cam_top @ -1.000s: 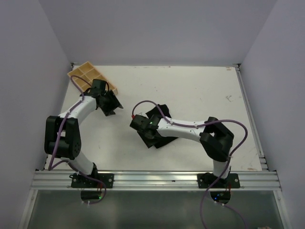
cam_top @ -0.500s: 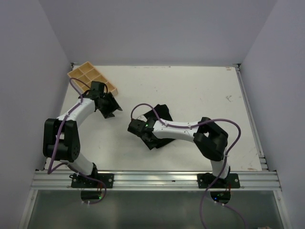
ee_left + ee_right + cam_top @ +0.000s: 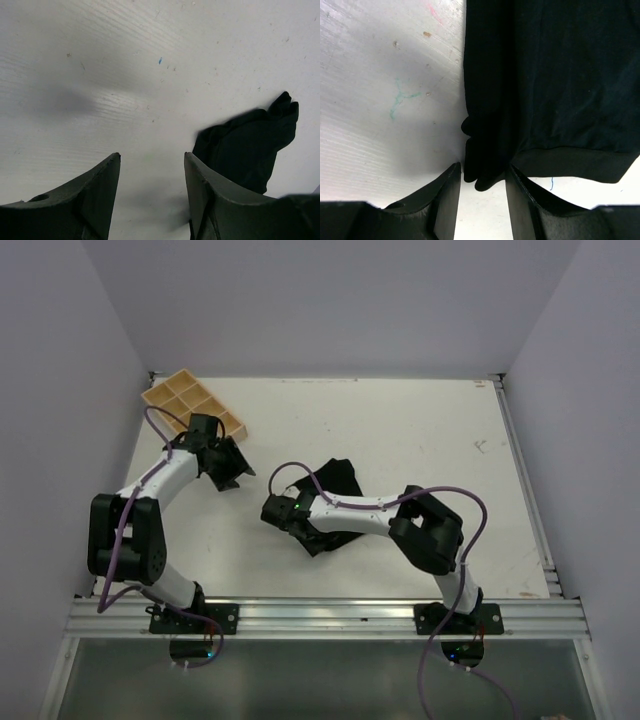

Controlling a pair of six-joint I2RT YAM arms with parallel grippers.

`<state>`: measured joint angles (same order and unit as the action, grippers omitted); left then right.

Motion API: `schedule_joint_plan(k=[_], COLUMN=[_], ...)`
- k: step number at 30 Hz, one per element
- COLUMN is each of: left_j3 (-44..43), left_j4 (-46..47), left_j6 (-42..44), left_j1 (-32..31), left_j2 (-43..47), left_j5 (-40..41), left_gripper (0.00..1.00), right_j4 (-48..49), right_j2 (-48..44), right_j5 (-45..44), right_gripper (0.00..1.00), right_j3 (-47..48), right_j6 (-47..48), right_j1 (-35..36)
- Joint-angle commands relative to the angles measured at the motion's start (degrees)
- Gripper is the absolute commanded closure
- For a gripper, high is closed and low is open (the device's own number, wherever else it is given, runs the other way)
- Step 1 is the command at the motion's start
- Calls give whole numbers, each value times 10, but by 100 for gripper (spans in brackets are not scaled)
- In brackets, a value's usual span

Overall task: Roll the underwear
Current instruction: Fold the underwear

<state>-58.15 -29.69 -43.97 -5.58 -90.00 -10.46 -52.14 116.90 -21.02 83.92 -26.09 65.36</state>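
The underwear lies in the middle of the worktop, and the right arm hides part of it. The right hand has a finger on each side of its folded edge. I cannot tell if it squeezes. The left hand is half open and holds nothing. A wooden tray sits at the far left.

Your underwear lies near the middle of the tabletop, slightly toward the near edge. The compartment tray sits at the far left corner. Your left gripper hangs between them. The right gripper straddles the underwear's left edge.
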Motion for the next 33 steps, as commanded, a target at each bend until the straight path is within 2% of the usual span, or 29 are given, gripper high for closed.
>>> schedule_joint_plan(k=[1,6,7,11,13,16,22,33], left_j3=[2,-3,-2,4,30,81,122,160], left_j4=[-2,-20,-20,-26,0,75,141,215], left_j6=[-5,-19,-21,-52,-94,-146,-212,-254], left_j1=[6,7,6,6,6,5,-36,-108], left_j2=[29,28,29,37,45,61,68,44], left_j5=[6,18,20,31,-8,-74,-77,-66], left_gripper=[43,44,44,45,43,42,38,39], right_j4=[-17,-27,-29,-38,-35,-18,6,15], right_j2=[15,22,21,11,-3,-26,-58,-80], right_j5=[-23,-33,-34,-31,-27,-12,10,24], right_gripper=[57,67,75,91,97,100,100,100], right_j3=[26,28,29,36,33,8,-24,-27], right_j6=[-10,-15,-16,-15,-16,-18,-24,-39], right_j1=[3,6,7,9,9,10,10,22])
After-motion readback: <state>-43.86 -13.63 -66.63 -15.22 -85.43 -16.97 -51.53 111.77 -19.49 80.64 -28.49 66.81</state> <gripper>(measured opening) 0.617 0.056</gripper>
